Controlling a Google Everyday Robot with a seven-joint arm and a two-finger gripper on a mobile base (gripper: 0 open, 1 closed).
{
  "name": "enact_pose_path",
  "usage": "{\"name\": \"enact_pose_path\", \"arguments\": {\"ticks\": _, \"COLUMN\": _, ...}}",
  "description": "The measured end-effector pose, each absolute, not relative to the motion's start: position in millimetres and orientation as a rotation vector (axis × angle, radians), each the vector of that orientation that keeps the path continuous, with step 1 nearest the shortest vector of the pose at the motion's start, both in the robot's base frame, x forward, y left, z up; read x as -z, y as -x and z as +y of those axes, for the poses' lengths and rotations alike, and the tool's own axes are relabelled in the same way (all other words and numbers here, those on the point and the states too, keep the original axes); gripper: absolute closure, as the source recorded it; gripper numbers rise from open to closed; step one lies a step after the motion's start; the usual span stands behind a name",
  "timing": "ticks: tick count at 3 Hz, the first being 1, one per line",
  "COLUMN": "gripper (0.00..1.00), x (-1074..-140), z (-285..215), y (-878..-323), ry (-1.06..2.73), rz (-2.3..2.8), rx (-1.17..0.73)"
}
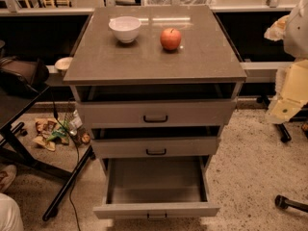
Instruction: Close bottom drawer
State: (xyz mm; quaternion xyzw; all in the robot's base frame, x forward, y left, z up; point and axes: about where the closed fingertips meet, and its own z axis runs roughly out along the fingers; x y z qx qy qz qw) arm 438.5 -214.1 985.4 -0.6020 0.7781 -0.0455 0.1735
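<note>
One pincer is all you have. It shows as the cream, boxy end of the pale arm at the right edge of the view. It hangs higher than the counter top, well apart from the cabinet and touching nothing. You cannot tell whether it is spread or pressed together. My guess is that it sits out there to leave the cabinet front unobstructed, so the closing push has probably not begun.

Moving inward, the flat grey stone-look counter on top of the cabinet carries a round white bowl and, near it to the right, a red apple. Both sit towards the back, out of the way of anything you do below.

Under the counter, the tall-fronted grey top drawer and the grey middle drawer each show a dark gap above the front, so both look slightly ajar. Leave them alone.

Your target is the wide grey bottom drawer. It is pulled far out towards the camera, and its bare grey inside is open to view. A small dark pull handle sits at the centre of its front. Because the front is flat and broad, I judge that a straight push near the handle would suit it better than a grasp. You will need to bring the pincer down low and round to the front first.

Crumpled wrappers and a black cable lie on the speckled floor to the left, clear of the drawer's path.
</note>
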Motion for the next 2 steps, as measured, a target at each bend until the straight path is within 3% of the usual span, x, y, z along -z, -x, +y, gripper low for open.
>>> {"name": "enact_pose_path", "arguments": {"ticks": 2, "gripper": 0.00, "x": -981.3, "z": -210.7, "y": -437.8, "ry": 1.719, "rz": 2.202, "rx": 0.122}}
